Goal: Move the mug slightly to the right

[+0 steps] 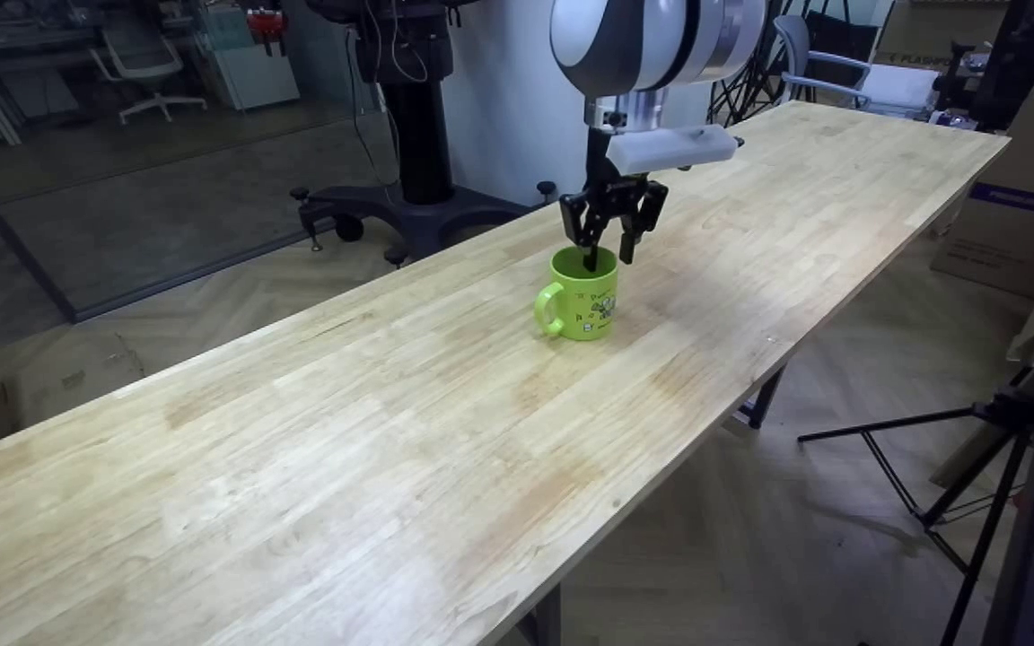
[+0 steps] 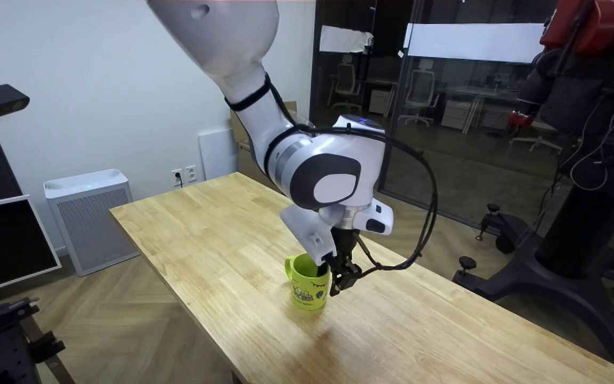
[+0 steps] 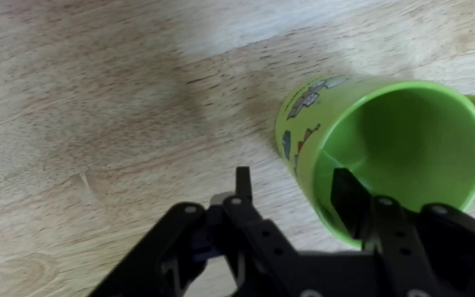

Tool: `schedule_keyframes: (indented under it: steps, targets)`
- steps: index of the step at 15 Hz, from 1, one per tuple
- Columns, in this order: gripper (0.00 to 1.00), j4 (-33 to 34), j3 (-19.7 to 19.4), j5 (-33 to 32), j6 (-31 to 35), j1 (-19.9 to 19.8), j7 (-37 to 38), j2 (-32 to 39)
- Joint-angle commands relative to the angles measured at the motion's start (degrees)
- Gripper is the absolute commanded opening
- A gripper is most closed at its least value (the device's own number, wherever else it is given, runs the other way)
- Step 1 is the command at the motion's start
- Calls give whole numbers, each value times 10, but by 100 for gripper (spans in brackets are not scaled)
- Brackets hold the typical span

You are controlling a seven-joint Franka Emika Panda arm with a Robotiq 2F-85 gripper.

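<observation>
The lime-green mug (image 1: 583, 309) stands upright on the wooden table. It also shows in an exterior view (image 2: 308, 290) and in the wrist view (image 3: 406, 144). Its side handle points away from the gripper, at the right edge of the wrist view. My black gripper (image 1: 609, 256) is open over the mug's rim, also seen in an exterior view (image 2: 328, 280). In the wrist view the gripper (image 3: 292, 181) has one finger inside the mug and the other outside. The mug wall lies between the fingers, with a gap to the outer finger.
The long wooden tabletop (image 1: 346, 449) reaches out on both sides of the mug. Its long edges run near on both sides. A dark wheeled stand (image 1: 427, 206) is beside the table, also shown in an exterior view (image 2: 568, 256). A tripod (image 1: 930, 502) stands off the front edge.
</observation>
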Motion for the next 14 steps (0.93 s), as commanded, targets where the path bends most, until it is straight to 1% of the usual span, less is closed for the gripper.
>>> schedule_keyframes:
  steps: [1,4,5,7,8,10,14]
  targets:
    - [25,25,-4,-8,-18,8,18,13]
    - [3,26,-4,-12,-22,15,17,14]
    - [1,24,-4,-14,-22,18,17,13]
    - [0,20,-5,-18,-24,22,17,10]
    - [3,17,-6,-21,-25,23,16,8]
    - [3,16,-10,-23,-33,24,24,4]
    - [3,22,-35,-28,-87,22,51,-7]
